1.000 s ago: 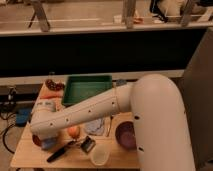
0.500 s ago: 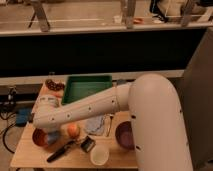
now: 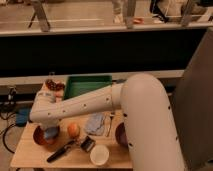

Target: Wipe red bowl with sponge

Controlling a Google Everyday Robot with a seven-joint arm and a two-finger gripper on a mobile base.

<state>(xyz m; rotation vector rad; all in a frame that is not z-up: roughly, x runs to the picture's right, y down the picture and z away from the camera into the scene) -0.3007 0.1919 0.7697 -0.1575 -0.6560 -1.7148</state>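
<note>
The red bowl sits at the front left of the wooden table. My white arm reaches in from the right and bends down over it. The gripper hangs at the arm's left end, inside the bowl, shut on the pale blue sponge. The sponge rests against the bowl's inner right side. The arm's end hides much of the gripper and the back of the bowl.
An orange fruit lies just right of the bowl. A grey-blue cloth, a black brush, a cream bowl and a dark purple bowl are nearby. A green tray stands at the back.
The end of the arm has shifted slightly over the red bowl with the sponge still in its grip. Nothing else on the table has moved.
</note>
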